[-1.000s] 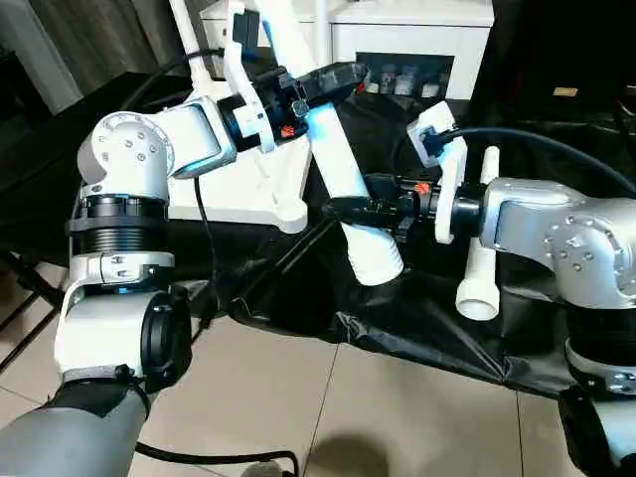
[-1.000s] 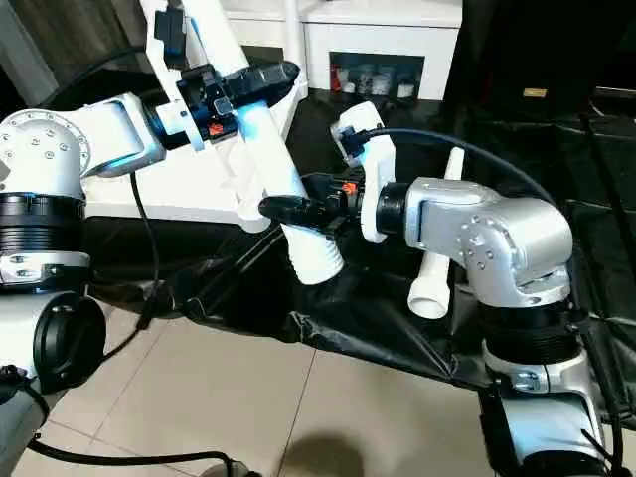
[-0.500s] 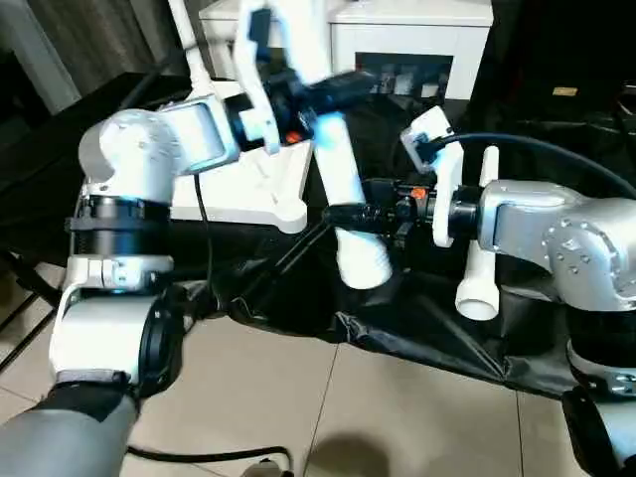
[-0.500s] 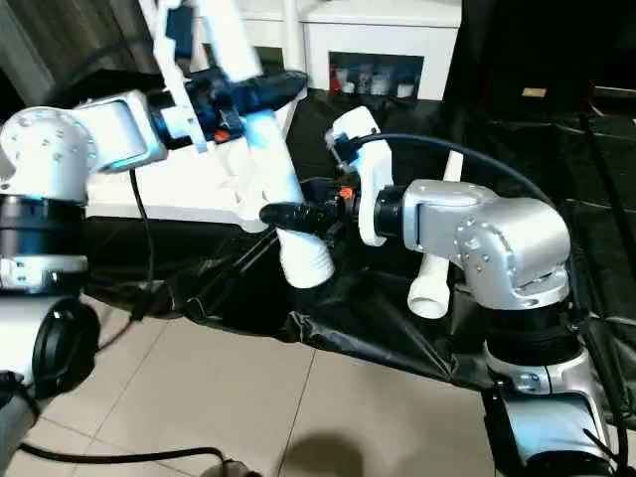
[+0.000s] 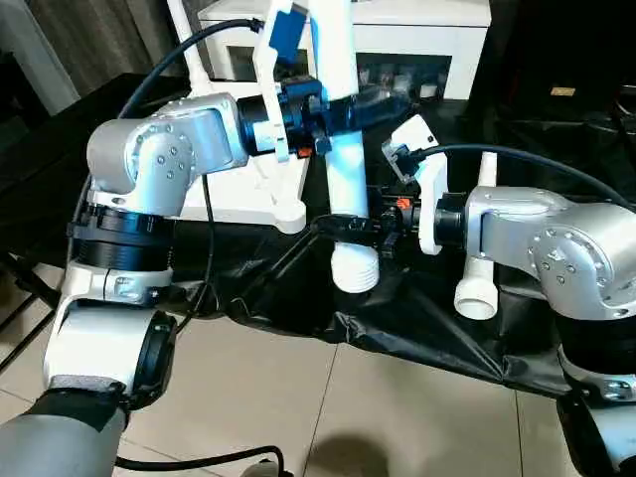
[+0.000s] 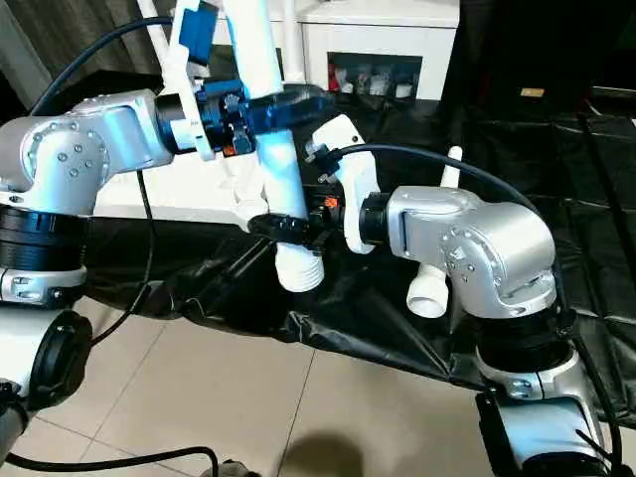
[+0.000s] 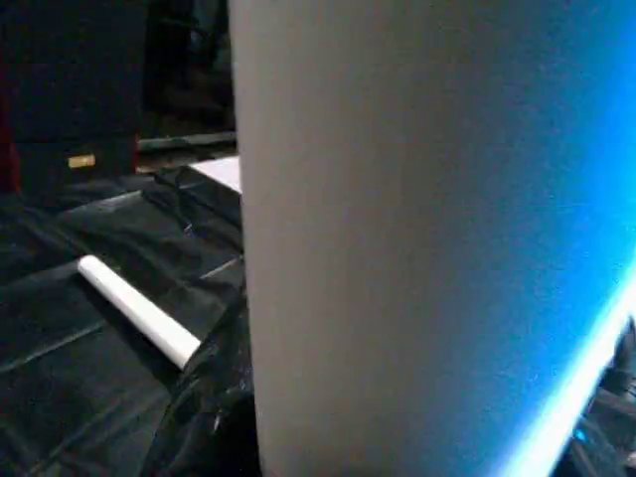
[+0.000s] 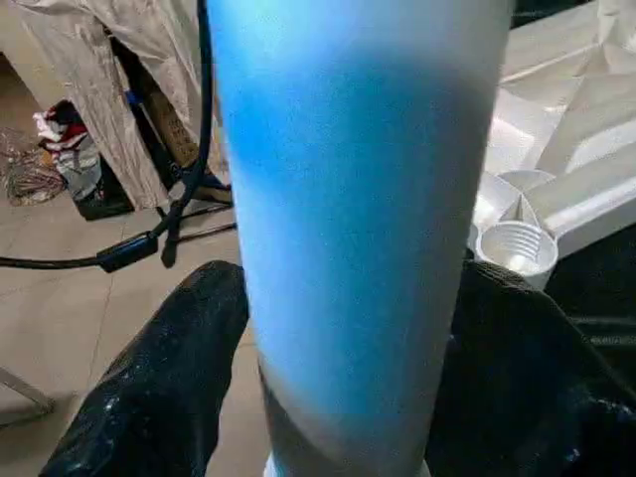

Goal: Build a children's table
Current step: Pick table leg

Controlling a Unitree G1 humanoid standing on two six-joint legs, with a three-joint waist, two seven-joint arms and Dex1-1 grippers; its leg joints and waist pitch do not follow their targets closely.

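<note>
A long white table leg (image 5: 343, 169) stands nearly upright in the air, its threaded end (image 5: 355, 269) pointing down over the table's front edge. My left gripper (image 5: 346, 107) is shut on the leg's middle. Lower down, my right gripper (image 5: 343, 227) is shut on it just above the thread; its black fingers (image 8: 159, 397) flank the leg (image 8: 348, 248). The white tabletop (image 5: 243, 194) lies underside up behind the leg, a corner socket (image 8: 512, 253) close by. A second leg (image 5: 479, 273) lies beside my right forearm on the black cloth.
The black-covered table (image 5: 427, 323) drapes over its front edge above the tiled floor (image 5: 298, 397). A white cabinet with glass doors (image 5: 417, 45) stands behind. Black cables run from both wrists.
My left arm has swung the leg's upper part to the right, bringing it from a tilt to nearly upright. The right gripper keeps its hold near the threaded end.
</note>
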